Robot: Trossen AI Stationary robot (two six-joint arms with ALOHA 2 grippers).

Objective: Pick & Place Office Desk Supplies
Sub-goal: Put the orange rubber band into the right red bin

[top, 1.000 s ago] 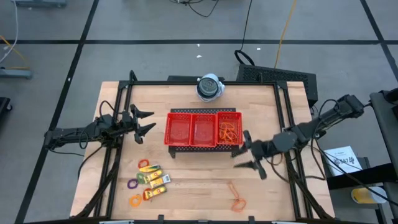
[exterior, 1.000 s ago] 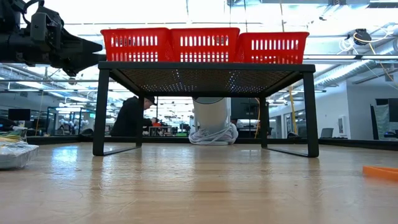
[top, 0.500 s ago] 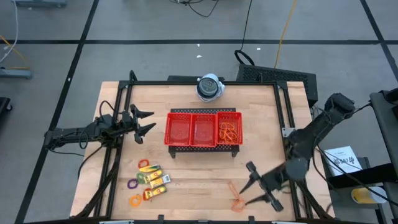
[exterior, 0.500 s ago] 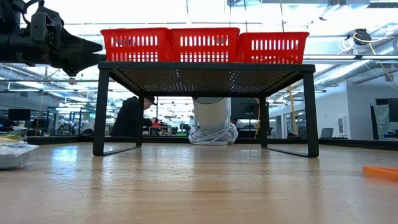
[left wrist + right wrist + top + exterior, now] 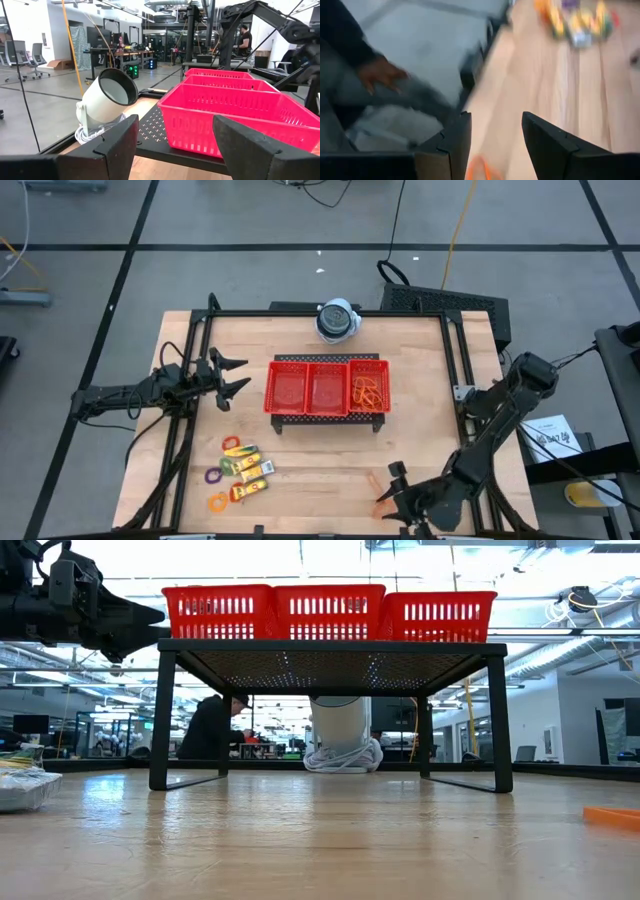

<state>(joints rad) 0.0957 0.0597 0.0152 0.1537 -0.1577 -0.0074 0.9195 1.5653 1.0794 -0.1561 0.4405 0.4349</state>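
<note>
Loose orange rubber bands (image 5: 380,506) lie on the table near its near edge, right of the middle; they also show in the low view (image 5: 612,816). My right gripper (image 5: 394,498) hangs open just over them and tips down, with an orange band (image 5: 479,172) showing between its fingers. More orange bands (image 5: 368,392) lie in the right compartment of the red tray (image 5: 285,364). Yellow packets (image 5: 248,468) and coloured rings (image 5: 232,445) lie at the near left. My left gripper (image 5: 236,378) waits open, left of the tray.
The red tray stands on a black mesh stand (image 5: 330,665) in the table's middle. A round white device (image 5: 337,320) sits at the far edge. Black frame rails (image 5: 462,370) run along both sides. A person's hand (image 5: 377,73) shows beyond the near edge.
My right gripper has swung from beside the tray's right end toward the table's near edge, sinking and tipping downward, and now hangs over the loose orange bands. Its fingers have stayed apart. No object has moved.
</note>
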